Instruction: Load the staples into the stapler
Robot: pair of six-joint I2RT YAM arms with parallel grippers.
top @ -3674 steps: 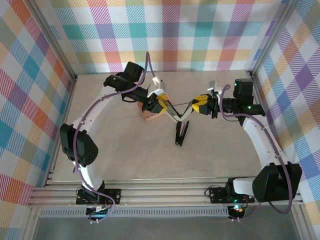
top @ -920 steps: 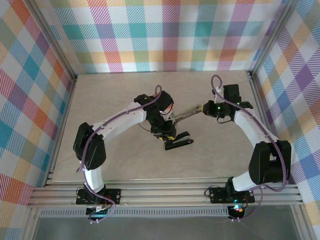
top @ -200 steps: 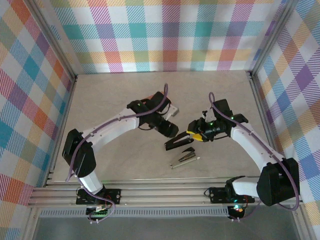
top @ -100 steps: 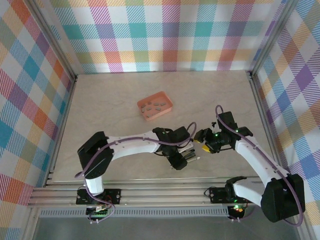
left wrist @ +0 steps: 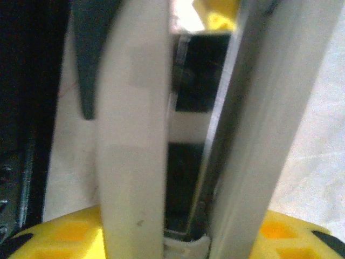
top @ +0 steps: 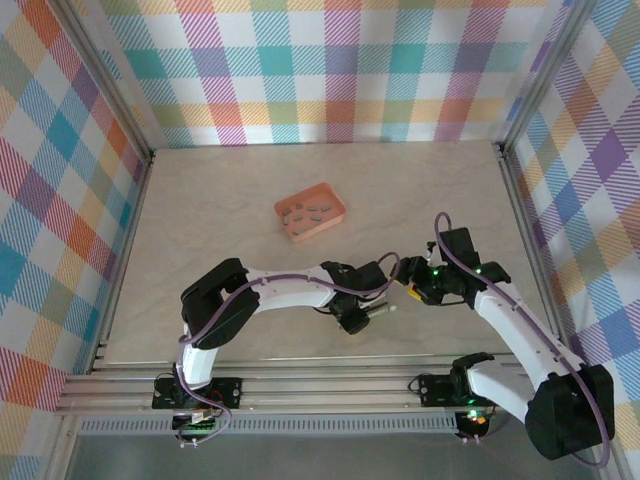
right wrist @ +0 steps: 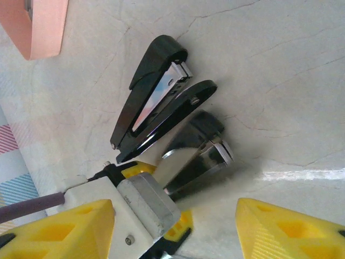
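Observation:
The stapler lies fanned open on the table: black cover, black base and a chrome magazine rail. In the top view it sits front centre, a second, pale stapler's arm poking out from under the left wrist. My left gripper is closing on that pale stapler; in the left wrist view its pale arms stand close together around a thin metal edge. My right gripper hovers just right of the stapler, yellow fingers wide apart, holding nothing. The staples lie in the tray.
The salmon-orange tray sits at mid-table, behind the stapler; its corner shows in the right wrist view. The left arm stretches across the front of the table. Plaid walls close in three sides.
My left gripper has swung from beside the tray down to the front and opened wider, now around the pale stapler. The right gripper has drifted right and towards the front, opening much wider.

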